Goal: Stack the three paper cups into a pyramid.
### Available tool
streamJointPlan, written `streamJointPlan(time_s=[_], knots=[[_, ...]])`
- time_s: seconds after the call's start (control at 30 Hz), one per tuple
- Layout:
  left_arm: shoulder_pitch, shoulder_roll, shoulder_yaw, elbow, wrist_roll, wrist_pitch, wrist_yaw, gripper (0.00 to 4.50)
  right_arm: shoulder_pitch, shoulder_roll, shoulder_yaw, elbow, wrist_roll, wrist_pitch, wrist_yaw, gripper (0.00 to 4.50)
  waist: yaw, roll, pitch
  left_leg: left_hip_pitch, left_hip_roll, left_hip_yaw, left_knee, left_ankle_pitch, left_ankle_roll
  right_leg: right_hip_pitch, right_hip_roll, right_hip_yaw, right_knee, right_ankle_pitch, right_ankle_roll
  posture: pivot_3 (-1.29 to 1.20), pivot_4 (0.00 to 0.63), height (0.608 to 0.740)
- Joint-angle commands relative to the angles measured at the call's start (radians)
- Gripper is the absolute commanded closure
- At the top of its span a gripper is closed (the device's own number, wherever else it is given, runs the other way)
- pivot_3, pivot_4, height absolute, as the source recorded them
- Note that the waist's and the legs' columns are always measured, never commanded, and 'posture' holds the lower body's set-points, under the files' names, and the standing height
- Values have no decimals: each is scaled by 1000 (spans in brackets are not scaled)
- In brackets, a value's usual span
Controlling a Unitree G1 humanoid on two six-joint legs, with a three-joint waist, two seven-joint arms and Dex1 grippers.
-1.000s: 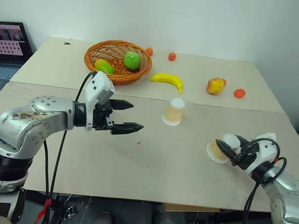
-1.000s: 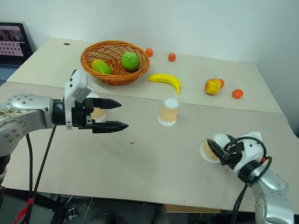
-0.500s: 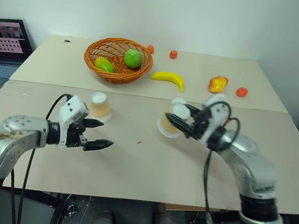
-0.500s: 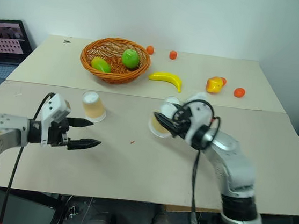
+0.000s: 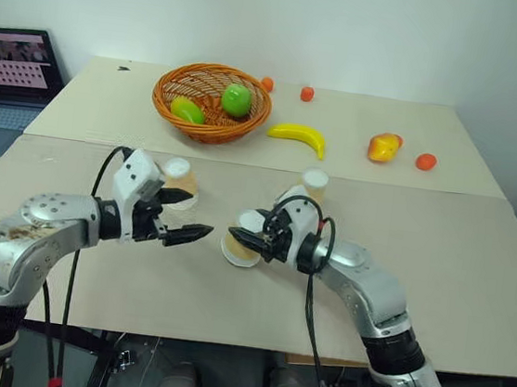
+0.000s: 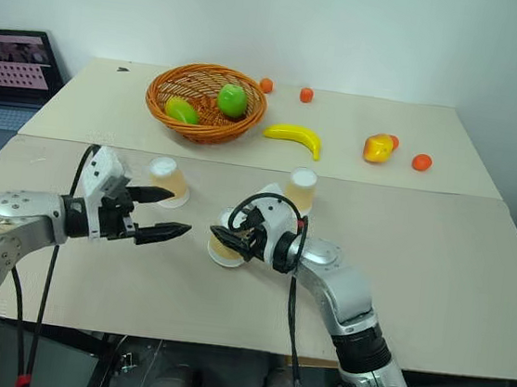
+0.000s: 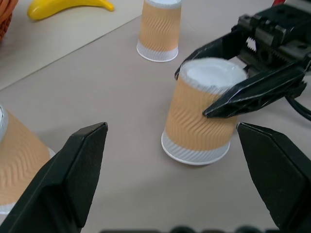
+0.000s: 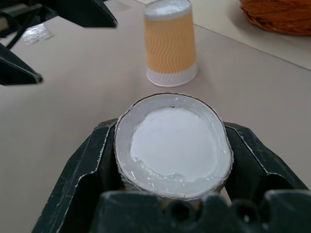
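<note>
Three paper cups with tan sides stand upside down, white bases up, on the table. My right gripper (image 5: 248,237) is shut on one cup (image 5: 235,252) near the table's middle; its fingers clamp the cup just under the base, and the cup (image 7: 198,116) leans slightly. A second cup (image 5: 314,183) stands free just behind my right hand. The third cup (image 5: 180,178) stands to the left, right behind my left gripper (image 5: 200,215). That gripper is open with nothing between its fingers (image 7: 77,174) and points at the held cup from a short way off.
A wicker basket (image 5: 208,130) with two green fruits sits at the back left. A banana (image 5: 297,136), a yellow-red fruit (image 5: 382,147) and small orange fruits (image 5: 426,161) lie along the back. A laptop (image 5: 14,63) stands off the table's left edge.
My right arm swept from the right side of the table to its middle, carrying the cup. My left gripper stayed open and drew back to the left, uncovering the left cup.
</note>
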Motion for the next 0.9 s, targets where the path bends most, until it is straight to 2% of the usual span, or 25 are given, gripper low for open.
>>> streamJointPlan(time_s=[0.03, 0.13, 0.2, 0.3, 0.4, 0.57, 0.67, 0.73, 0.83, 0.9], knots=[[-63, -8, -8, -31, -14, 14, 9, 0, -17, 25, -8, 11, -4, -31, 12, 1870, -2, 0, 0, 0, 0, 0, 0, 0, 0, 0, 0, 0, 0, 0, 0, 0, 150, 735], [-80, -9, -27, -29, -5, 13, -3, 0, -26, 35, 3, 28, -10, -40, 29, 1870, -14, 0, 0, 1, 0, 0, 0, 0, 0, 0, 1, 0, 1, 0, 0, 0, 150, 735], [-83, -10, -33, -28, -1, 10, -4, 0, -28, 35, 2, 30, -14, -46, 38, 890, -21, 0, 0, 1, 0, -1, 0, 0, 0, 1, 1, 0, 1, 0, 0, 0, 150, 735], [-98, -17, -47, -1, 14, -5, -7, 0, -37, 58, -46, -27, 75, 19, 60, 66, -21, 0, 0, 1, 0, -1, 0, 0, 0, 0, 1, 0, 1, 0, 0, 0, 150, 735], [-104, -25, -64, 14, 25, -19, -12, 0, -45, 81, -135, -96, 216, 128, 57, 66, -20, 0, 0, 1, 0, -1, 0, 0, 0, 0, 1, 0, 1, 0, 0, 0, 150, 735], [-123, -43, -90, 46, 40, -42, -25, 0, -111, 105, -347, -172, 501, 327, -34, 66, -17, 0, 0, 0, 0, -2, 0, 0, 0, 1, 0, 0, 1, 0, 0, 0, 150, 735], [-129, -56, -101, 60, 49, -55, -28, 0, -110, 50, -460, -221, 685, 418, -78, 66, -18, 3, 2, 0, 0, -2, 0, 0, 0, 1, 0, 0, 1, 0, 0, 0, 150, 735], [-134, -64, -104, 64, 51, -56, -31, 0, -90, 0, -503, -240, 749, 439, -82, 66, -17, 3, 2, 0, 0, -3, 0, 0, 0, 1, 1, -1, 1, 0, 0, 0, 150, 735], [-141, -66, -111, 70, 56, -62, -38, 0, 27, -213, -482, -273, 566, 337, 4, 66, -10, 3, 2, -2, -1, -4, 0, 0, 0, 1, 0, -2, 0, 0, 1, 0, 150, 735], [-147, -66, -112, 75, 60, -64, -44, 0, 97, -341, -416, -235, 373, 191, 35, 66, -8, 3, 2, -2, -2, -4, 0, 0, 0, 2, -1, -1, -1, -1, 2, 0, 150, 735]])
